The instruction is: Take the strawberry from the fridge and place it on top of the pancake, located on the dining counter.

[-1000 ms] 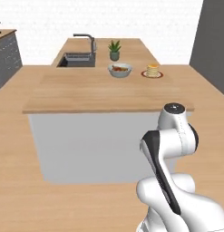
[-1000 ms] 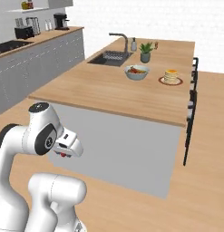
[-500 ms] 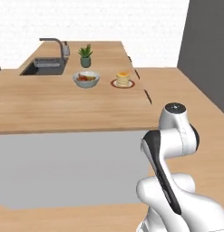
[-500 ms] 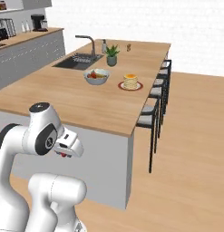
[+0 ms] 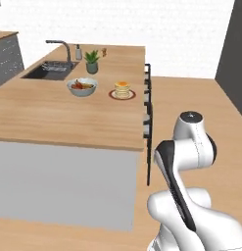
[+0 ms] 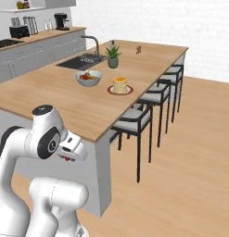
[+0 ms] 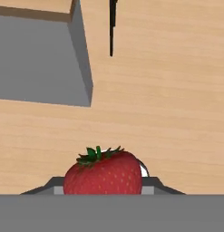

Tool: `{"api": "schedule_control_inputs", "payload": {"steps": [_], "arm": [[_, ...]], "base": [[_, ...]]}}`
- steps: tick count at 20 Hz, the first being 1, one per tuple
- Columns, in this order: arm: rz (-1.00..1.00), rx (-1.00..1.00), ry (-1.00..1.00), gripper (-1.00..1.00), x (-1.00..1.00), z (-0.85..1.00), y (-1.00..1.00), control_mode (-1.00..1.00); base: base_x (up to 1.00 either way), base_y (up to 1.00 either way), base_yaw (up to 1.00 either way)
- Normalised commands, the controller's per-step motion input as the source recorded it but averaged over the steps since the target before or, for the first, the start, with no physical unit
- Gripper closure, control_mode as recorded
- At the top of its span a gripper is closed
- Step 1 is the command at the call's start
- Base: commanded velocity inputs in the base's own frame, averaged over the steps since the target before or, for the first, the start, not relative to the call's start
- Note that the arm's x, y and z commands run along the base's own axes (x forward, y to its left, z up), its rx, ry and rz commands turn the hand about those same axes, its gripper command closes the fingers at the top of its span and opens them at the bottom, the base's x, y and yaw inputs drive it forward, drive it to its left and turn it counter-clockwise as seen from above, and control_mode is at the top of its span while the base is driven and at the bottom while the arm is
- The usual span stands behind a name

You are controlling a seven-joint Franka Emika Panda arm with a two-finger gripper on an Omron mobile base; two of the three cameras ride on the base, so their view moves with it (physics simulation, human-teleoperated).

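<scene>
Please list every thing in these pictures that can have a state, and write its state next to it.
strawberry: held in the jaws, above the floor, not yet on the pancake
gripper: shut on the strawberry, low beside the dining counter
pancake: stacked on its red plate, top bare
fruit bowl: upright, filled with fruit
tap: no water visible
stools: pushed under the counter edge

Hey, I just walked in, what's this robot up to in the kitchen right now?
The robot arm is carrying a strawberry in its gripper, held low beside the corner of the dining counter above the wooden floor. The pancake it is meant for sits on a dark red plate farther along the counter, next to a fruit bowl and a small potted plant. The strawberry has not reached the pancake yet.
</scene>
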Motion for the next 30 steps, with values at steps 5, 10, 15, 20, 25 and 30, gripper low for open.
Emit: {"api": "schedule_control_inputs", "payload": {"steps": [5,10,15,20,25,30], "arm": [[0.00,0.00,0.00,1.00,0.00,0.00,0.00,1.00],[0.00,0.00,0.00,1.00,0.00,0.00,0.00,1.00],[0.00,0.00,0.00,1.00,0.00,0.00,0.00,1.00],[0.00,0.00,0.00,1.00,0.00,0.00,0.00,1.00],[0.00,0.00,0.00,1.00,0.00,0.00,0.00,1.00],[0.00,0.00,0.00,1.00,0.00,0.00,0.00,1.00]], "base": [[0.34,-1.00,0.49],[0.08,-0.97,0.61],[0.09,-1.00,0.62],[0.08,-1.00,0.60],[0.00,-1.00,0.55],[0.00,-1.00,0.46]]}}
